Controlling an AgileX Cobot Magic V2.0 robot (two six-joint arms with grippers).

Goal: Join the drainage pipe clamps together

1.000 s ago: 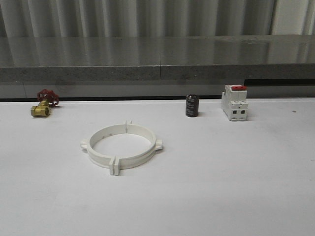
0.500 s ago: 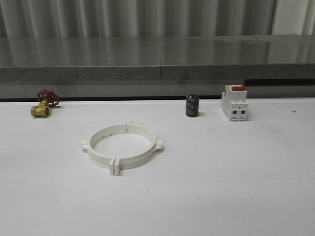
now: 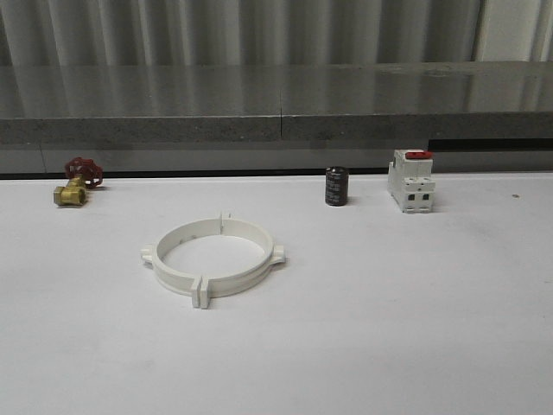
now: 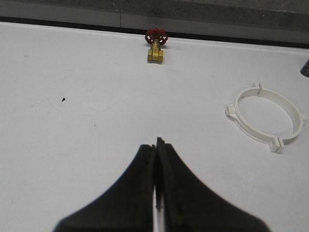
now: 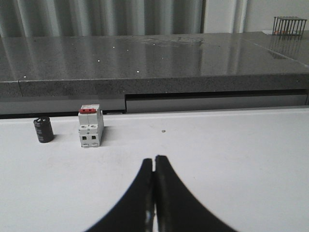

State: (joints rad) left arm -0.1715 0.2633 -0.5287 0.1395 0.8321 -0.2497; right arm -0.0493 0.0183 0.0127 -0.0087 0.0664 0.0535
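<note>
The two white drainage pipe clamps [image 3: 212,257] lie flat on the white table, left of centre, joined into one wide ring with their end flanges touching at front and back. The same clamps [image 4: 266,119] appear in the left wrist view, well away from my left gripper [image 4: 156,144], which is shut with nothing between its black fingers. My right gripper [image 5: 154,161] is also shut and empty, hovering over bare table away from the ring.
A brass valve with a red handwheel [image 3: 76,183] sits at the back left. A black capacitor [image 3: 336,186] and a white circuit breaker with a red switch [image 3: 411,180] stand at the back right. A grey stone ledge [image 3: 276,104] runs behind the table.
</note>
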